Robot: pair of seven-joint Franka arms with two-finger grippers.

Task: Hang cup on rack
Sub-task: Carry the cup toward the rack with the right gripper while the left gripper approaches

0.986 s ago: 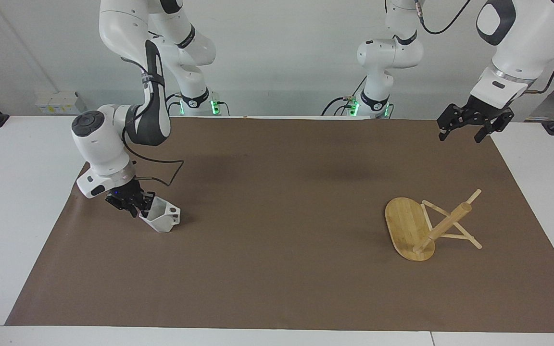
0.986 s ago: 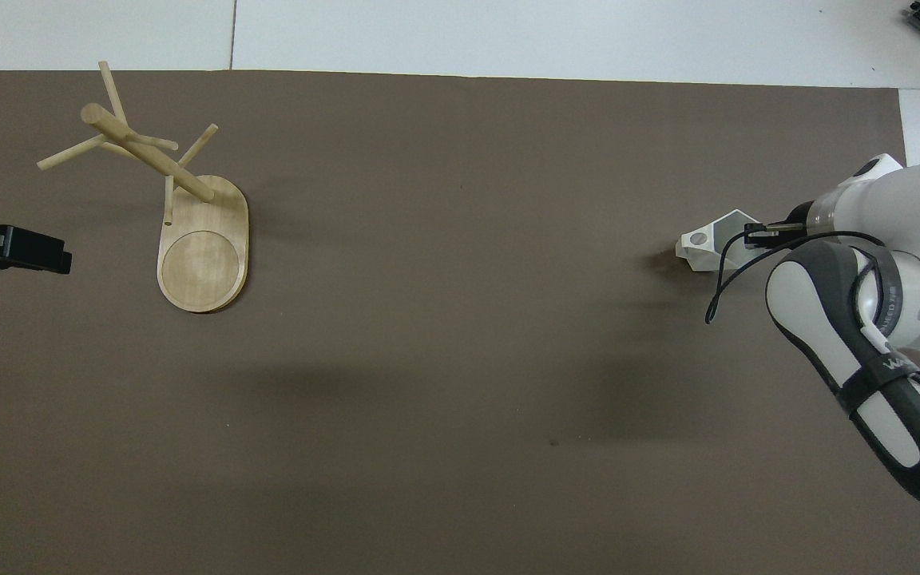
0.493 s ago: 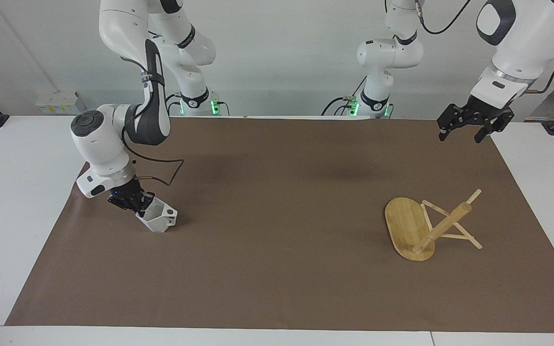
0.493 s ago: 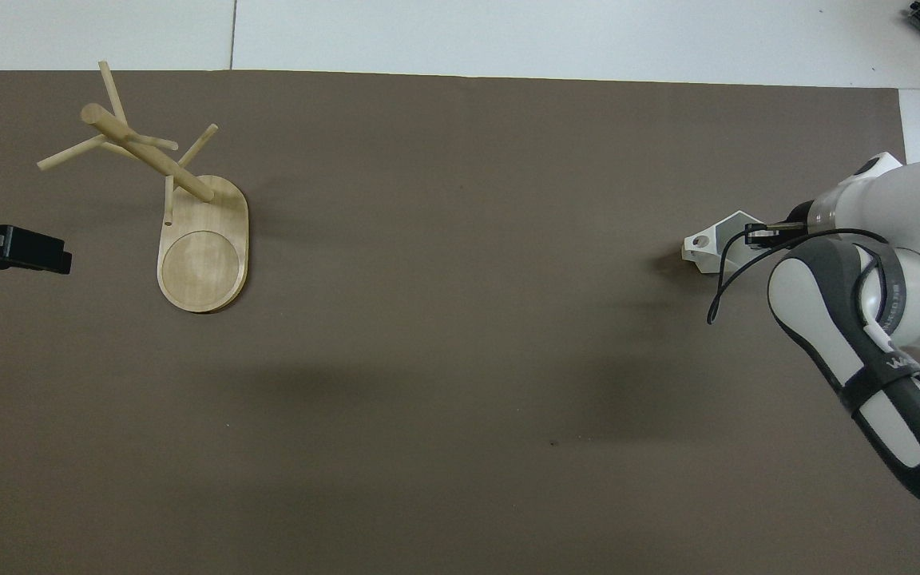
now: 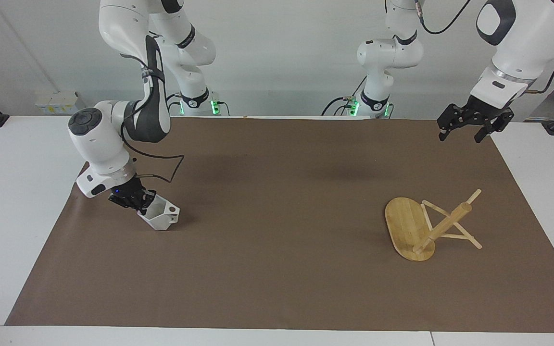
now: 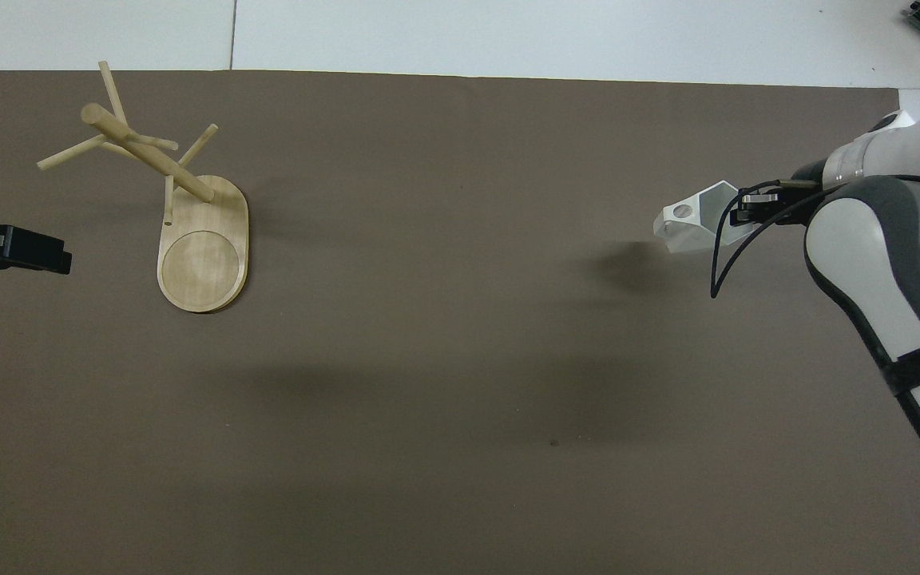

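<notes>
The right gripper [image 5: 138,203] is pinched on the rim wall of the cup [image 5: 160,217], which hangs tilted just above the brown mat [image 5: 267,202] at the right arm's end of the table, handle pointing toward the table's middle. The rack [image 5: 423,226] stands well apart at the left arm's end, pegs splayed around its post. The left gripper [image 5: 467,126], fingers spread, waits over the mat's corner, closer to the rack. Against the earlier frames, the cup has lifted slightly and its shadow now lies separate from it; rack and left gripper are unchanged.
</notes>
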